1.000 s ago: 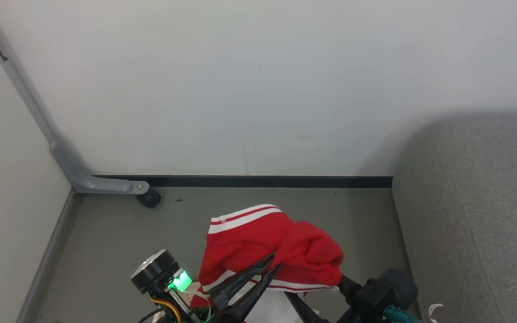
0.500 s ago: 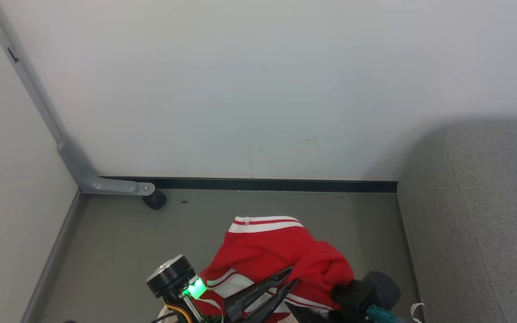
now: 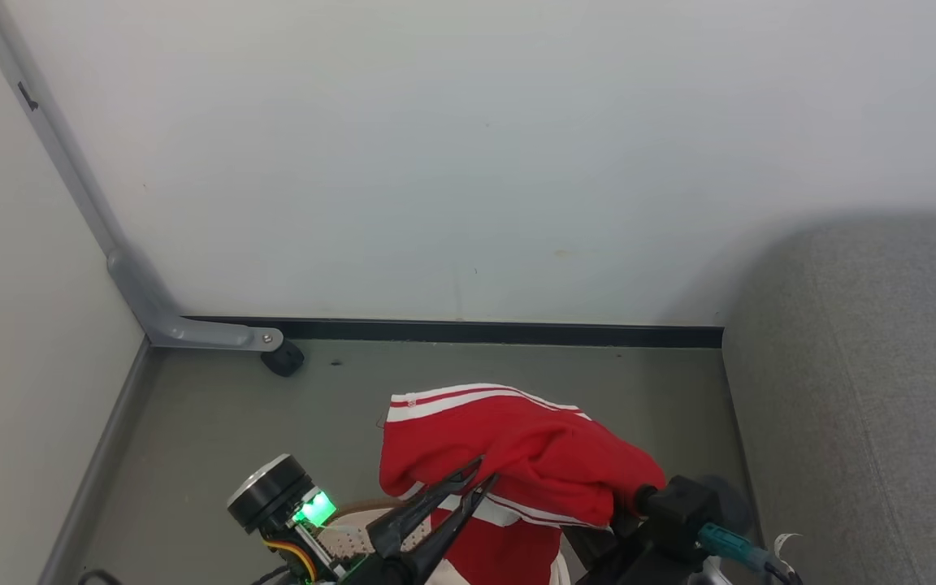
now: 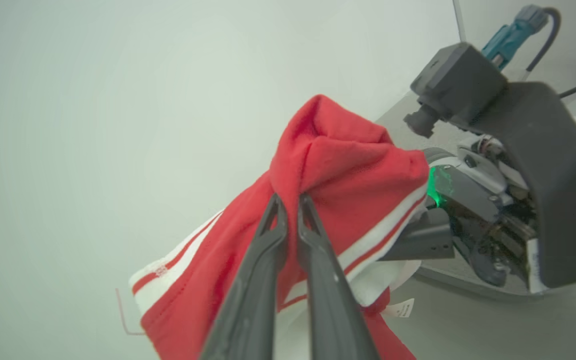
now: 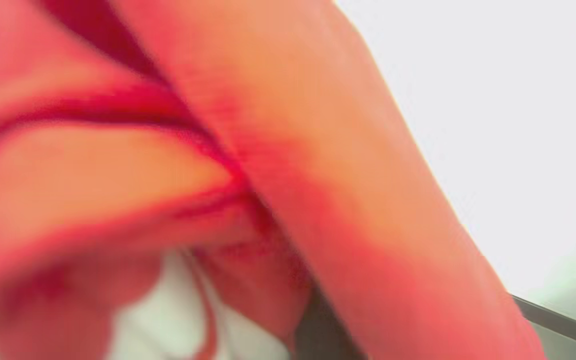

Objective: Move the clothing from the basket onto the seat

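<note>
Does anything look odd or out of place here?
Yes: the red garment is draped in a bunch over the front of the right arm, so close to its camera that the cloth shows there as a red blur. The left gripper pinches a fold of it. Nothing looks torn.

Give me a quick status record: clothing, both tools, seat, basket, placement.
clothing: red with white stripes, bunched and raised, draped across both tools
left tool: shut, pinching a fold of the clothing
right tool: under the cloth, its fingers hidden, so open or shut cannot be told
seat: grey, at the right of the head view, clothing not touching it
basket: a bit of perforated wall shows below the clothing
placement: not yet done; clothing hangs left of the seat, above the floor
</note>
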